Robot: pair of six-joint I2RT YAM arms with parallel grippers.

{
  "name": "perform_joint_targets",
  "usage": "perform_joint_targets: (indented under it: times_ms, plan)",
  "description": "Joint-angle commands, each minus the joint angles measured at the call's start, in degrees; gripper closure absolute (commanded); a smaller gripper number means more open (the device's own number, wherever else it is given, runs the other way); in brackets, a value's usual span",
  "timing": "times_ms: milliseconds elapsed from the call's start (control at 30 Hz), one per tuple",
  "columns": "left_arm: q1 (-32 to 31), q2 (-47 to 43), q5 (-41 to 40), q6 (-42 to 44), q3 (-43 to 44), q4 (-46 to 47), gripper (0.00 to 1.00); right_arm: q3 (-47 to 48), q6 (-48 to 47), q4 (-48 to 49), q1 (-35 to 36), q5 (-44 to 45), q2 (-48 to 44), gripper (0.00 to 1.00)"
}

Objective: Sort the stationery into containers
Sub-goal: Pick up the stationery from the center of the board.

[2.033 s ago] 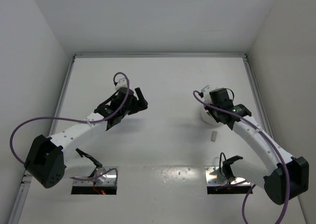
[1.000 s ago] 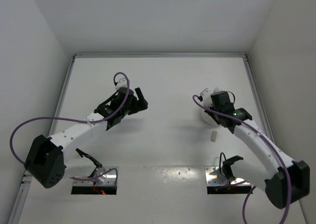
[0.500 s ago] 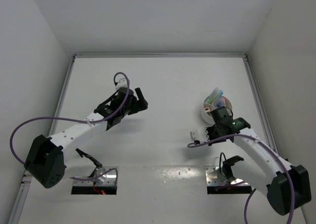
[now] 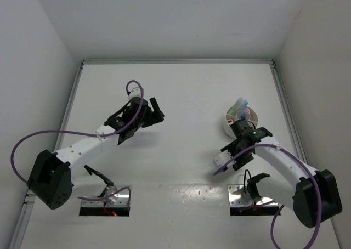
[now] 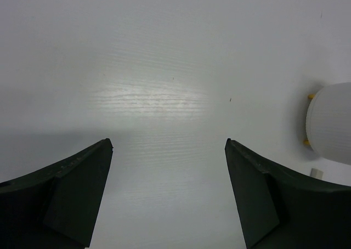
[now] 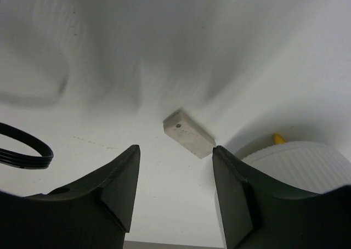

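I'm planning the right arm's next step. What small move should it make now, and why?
Probably ease the right tool forward and down until its open jaws straddle the small block, then close. The block lies loose on the table, just ahead of the jaws and beside the white tub, and it is not yet grasped.

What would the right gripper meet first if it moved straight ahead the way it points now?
Most likely the small tan block, lying on the table straight ahead of the right gripper; depth is unclear.
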Motion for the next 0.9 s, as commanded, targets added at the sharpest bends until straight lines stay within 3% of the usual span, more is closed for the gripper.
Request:
perform_joint_targets:
  times_ms: [0,200,567,767,867]
  plan:
    - [0.7,-0.2,0.5,0.6,-0.3,1.5,0.11,0.4,-7.5,-1.8,0.1,0.6,2.6,0.44]
    - [0.7,0.3,0.0,0.1,-1.3,1.5,0.11,-0.1,-13.6,1.1,0.1,2.8,5.1,0.44]
    - [0.7,0.3,0.0,0.1,-1.3,1.5,0.11,-7.4,-20.0,17.2,0.1,4.6,8.7,0.41]
    - [0.7,0.9,0.5,0.1,-1.3,1.5,0.11,-11.3,-21.2,22.8,0.1,7.3,9.3,0.46]
    - [0.7,1.4,0.5,0.1,-0.8,1.5,0.11,-11.8,-21.7,24.2,0.1,7.3,11.6,0.61]
